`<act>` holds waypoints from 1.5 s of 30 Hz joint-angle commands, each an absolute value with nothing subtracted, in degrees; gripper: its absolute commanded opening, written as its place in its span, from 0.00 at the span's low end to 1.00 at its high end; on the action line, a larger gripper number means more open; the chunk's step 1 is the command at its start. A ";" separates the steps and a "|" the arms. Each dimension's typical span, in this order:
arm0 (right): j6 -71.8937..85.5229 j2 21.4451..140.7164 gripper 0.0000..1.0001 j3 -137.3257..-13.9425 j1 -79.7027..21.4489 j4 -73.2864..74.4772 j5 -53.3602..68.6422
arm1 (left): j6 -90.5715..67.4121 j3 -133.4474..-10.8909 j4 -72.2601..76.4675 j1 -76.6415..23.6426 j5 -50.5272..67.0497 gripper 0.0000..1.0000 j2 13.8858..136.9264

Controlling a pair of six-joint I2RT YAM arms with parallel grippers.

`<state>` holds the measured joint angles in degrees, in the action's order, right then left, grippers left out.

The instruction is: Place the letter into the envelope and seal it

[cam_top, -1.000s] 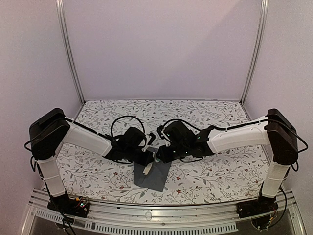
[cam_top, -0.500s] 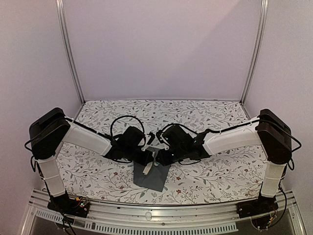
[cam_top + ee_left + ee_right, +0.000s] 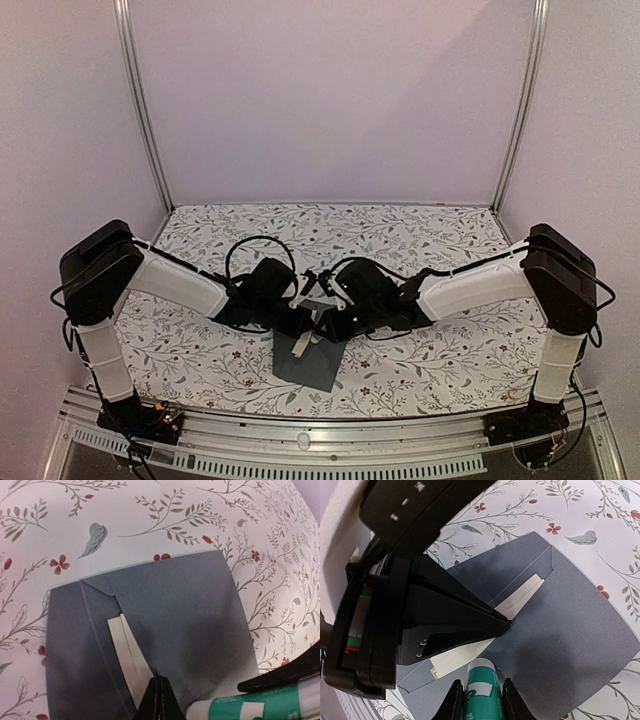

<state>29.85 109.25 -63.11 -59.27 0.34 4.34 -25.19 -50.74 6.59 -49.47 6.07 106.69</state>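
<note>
The envelope lies flat on the floral tablecloth. The left claw, pressed together, sets its tip on the envelope's middle, at a pale strip. The right claw, over the envelope's edge just beside it, pinches a teal-white tube. The tube's teal label shows clearly only in the wrist views; from above, the claws cover most of it.

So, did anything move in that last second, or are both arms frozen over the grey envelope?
The right arm dipped a little, carrying the green-and-white tube in its fingers closer in over the envelope. Nothing was picked up or released. The left fingers stayed shut, tips down at the envelope, and the envelope did not shift.
</note>
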 commanded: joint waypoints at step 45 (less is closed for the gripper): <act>30.59 109.11 0.00 -66.26 -61.04 8.67 -11.99 | -25.60 -50.93 5.66 -48.43 6.74 0.00 108.26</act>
